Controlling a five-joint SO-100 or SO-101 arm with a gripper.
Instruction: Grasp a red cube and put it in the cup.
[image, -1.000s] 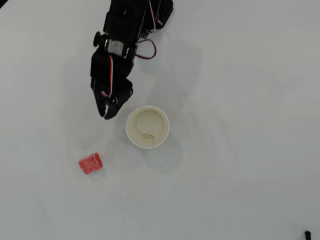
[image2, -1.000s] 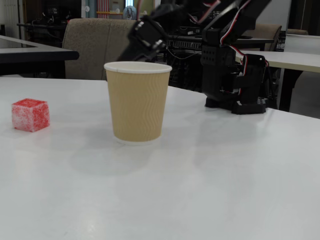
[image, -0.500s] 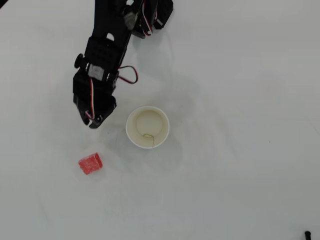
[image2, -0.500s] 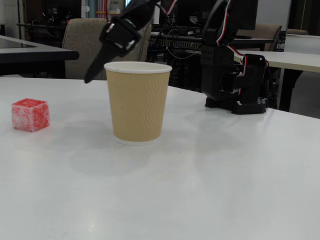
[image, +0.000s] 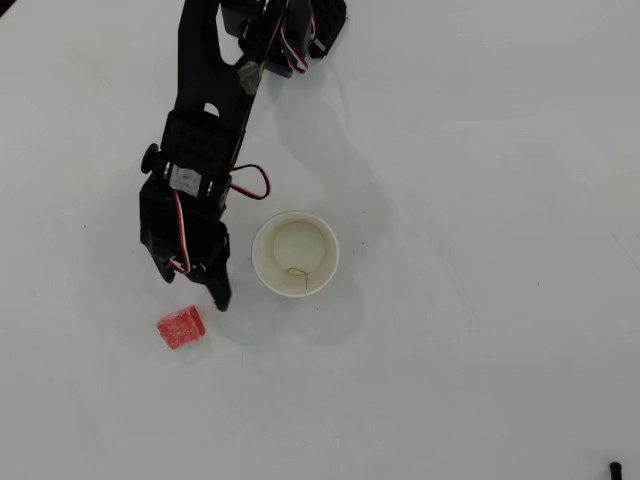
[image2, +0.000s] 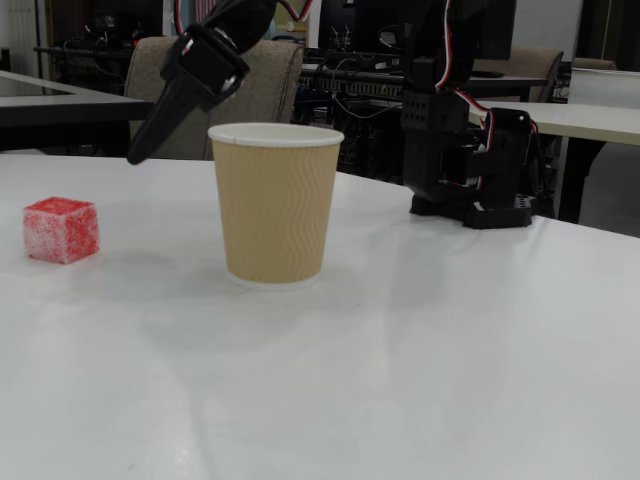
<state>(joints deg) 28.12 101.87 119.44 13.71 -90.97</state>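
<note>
Partly cropped arm, claw gap unclear, red cube exposed

A rippled tan paper wall is shown on the cup; a grainy, frosted surface on the red cube; a smooth, faintly glossy white table.

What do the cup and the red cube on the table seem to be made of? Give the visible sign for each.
Cup: probably paper; its tan outer wall has a matte rippled texture, and it has a thin rolled white rim and a pale inside.
Red cube: unclear, perhaps foam or a sugary coating; its surface looks grainy, frosted whitish over red, with rounded edges.
</note>
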